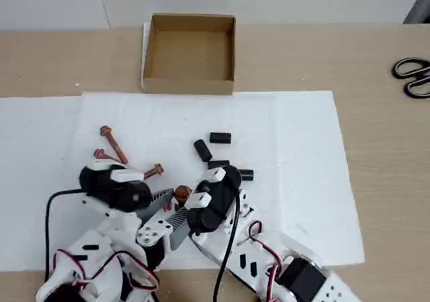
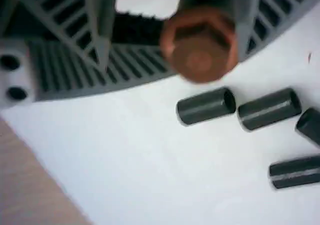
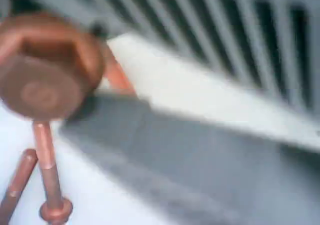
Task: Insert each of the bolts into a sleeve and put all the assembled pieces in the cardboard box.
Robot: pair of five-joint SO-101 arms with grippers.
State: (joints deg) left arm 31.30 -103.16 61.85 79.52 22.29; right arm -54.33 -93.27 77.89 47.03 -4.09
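Right gripper (image 1: 188, 201), at the near edge of the white paper sheet (image 1: 302, 154), appeared clamped on a copper-coloured bolt (image 3: 45, 70) just below its hexagonal head. Left gripper (image 1: 171, 196) lay just beside the same bolt head from the opposite side; whether it was apart or closed could not be told. A sleeve could be made out on the held bolt.

Four loose bolts (image 1: 114, 143) lay on the paper on the left arm's side, near one another. Four black sleeves (image 1: 220, 138) lay in a loose cluster on the right arm's side, each bare. The cardboard box (image 1: 189, 86) stood at the far edge of the paper, well apart from both arms, with nothing inside. A pair of scissors (image 1: 411, 77) lay on the wooden table (image 1: 376, 147), far to the right.

Judged progress: the task stood at its first pairing. No assembled piece was in the box, so four insertions and five transfers to the box were left to do.
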